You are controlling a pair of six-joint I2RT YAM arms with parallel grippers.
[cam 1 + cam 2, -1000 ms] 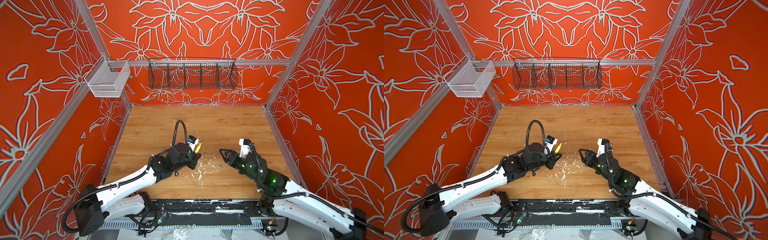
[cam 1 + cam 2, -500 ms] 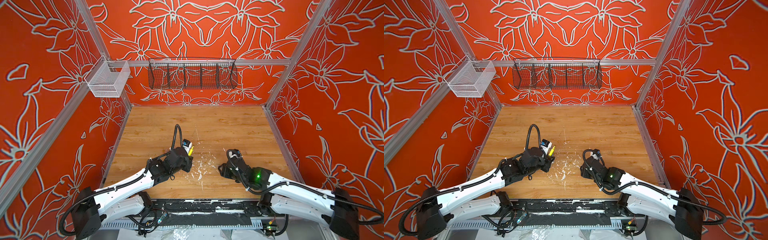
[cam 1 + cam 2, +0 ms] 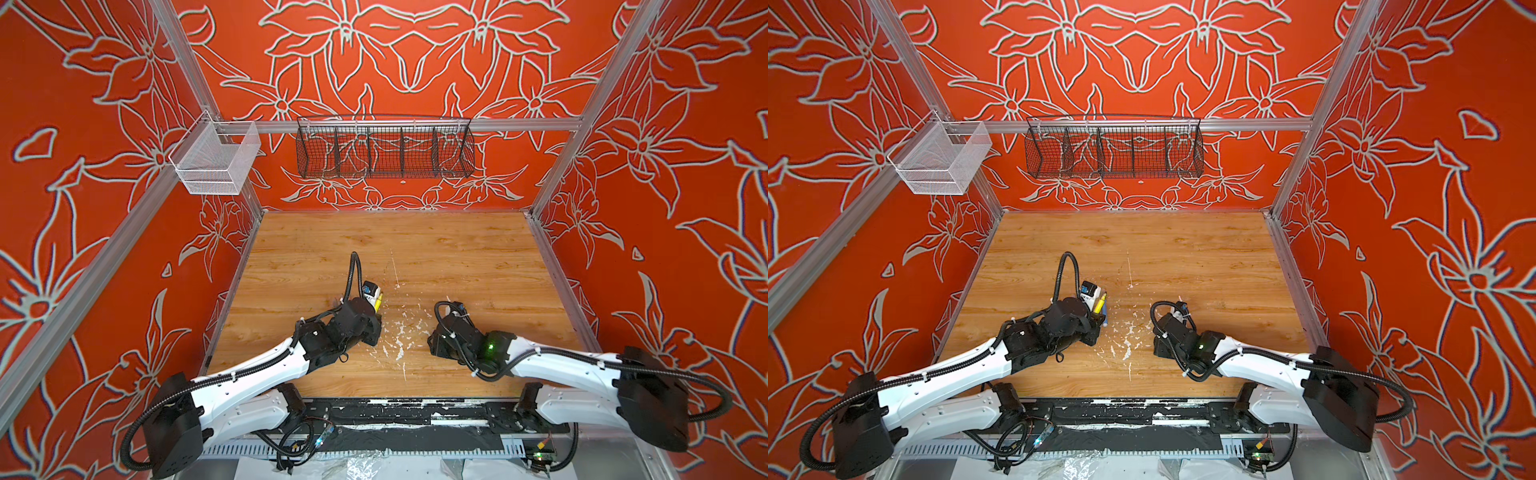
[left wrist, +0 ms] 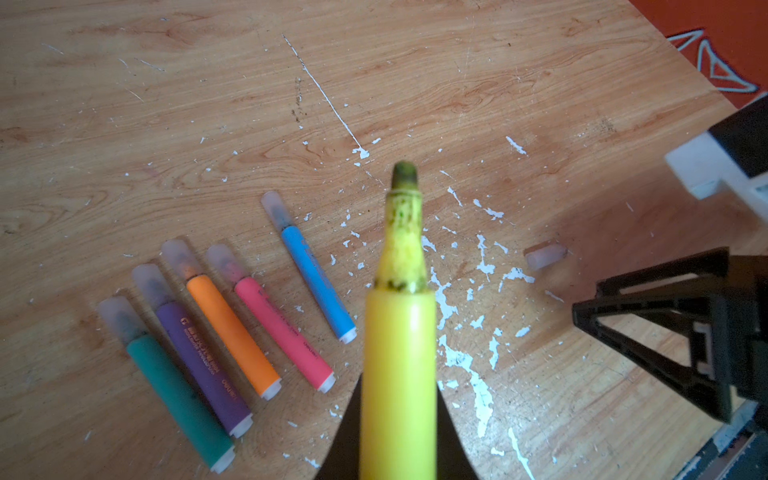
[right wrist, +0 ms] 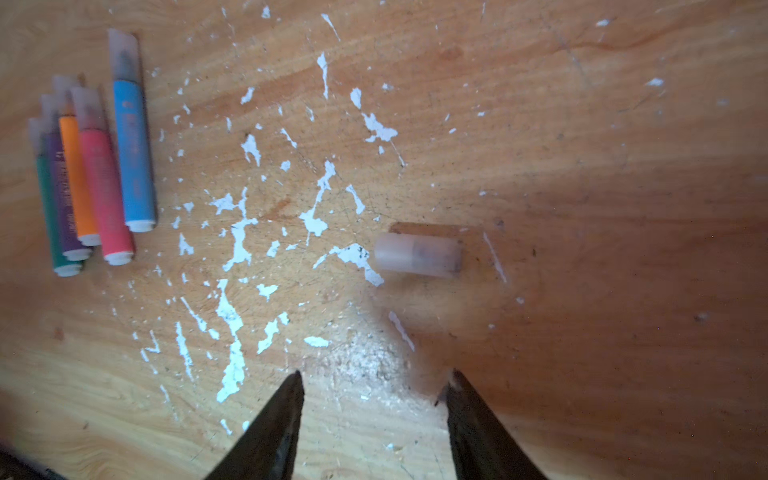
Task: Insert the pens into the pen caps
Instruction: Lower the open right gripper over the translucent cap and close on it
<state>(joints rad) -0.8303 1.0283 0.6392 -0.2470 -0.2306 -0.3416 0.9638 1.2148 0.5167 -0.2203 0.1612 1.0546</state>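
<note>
My left gripper (image 4: 399,384) is shut on the yellow pen (image 4: 399,353), which has no cap and a dark-stained tip pointing away from the camera. In both top views the yellow pen (image 3: 378,302) (image 3: 1099,304) sticks out above the table. Five capped pens lie side by side on the wood: green (image 4: 178,386), purple (image 4: 203,361), orange (image 4: 230,332), pink (image 4: 282,330) and blue (image 4: 318,282). One loose pen cap (image 5: 417,254) (image 4: 545,255) lies on its side. My right gripper (image 5: 374,376) hovers low just short of it, open and with nothing between its fingers.
White flecks (image 5: 237,245) are scattered over the middle of the wooden table (image 3: 457,257). A black wire basket (image 3: 384,147) hangs on the back rail and a white mesh basket (image 3: 216,160) on the left rail. Orange walls close in three sides.
My right arm has swung down from a raised pose to just above the table, near the loose cap. My left arm drew slightly toward the front, still holding the yellow pen.
</note>
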